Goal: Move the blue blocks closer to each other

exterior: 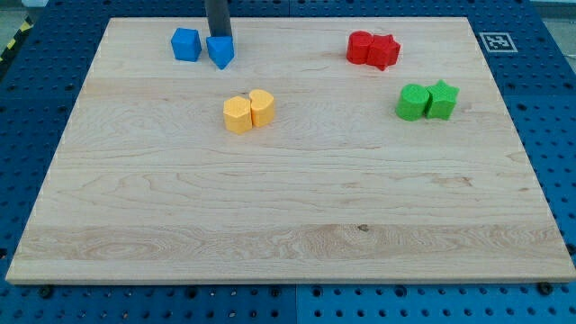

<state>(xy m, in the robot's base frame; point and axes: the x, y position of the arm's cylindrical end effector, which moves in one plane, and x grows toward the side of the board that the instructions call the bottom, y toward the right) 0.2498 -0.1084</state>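
A blue cube (186,44) sits near the view's top left of the wooden board (288,216). A blue wedge-shaped block (220,51) sits just right of it, with a small gap between them. My tip (218,34) comes down from the view's top edge and stands right behind the blue wedge, touching or almost touching its far side.
Two yellow blocks (248,111) lie together below the blue ones. Two red blocks (373,49) lie together at the top right. Two green blocks (427,101) lie together below the red ones. A marker tag (494,41) sits off the board's top right corner.
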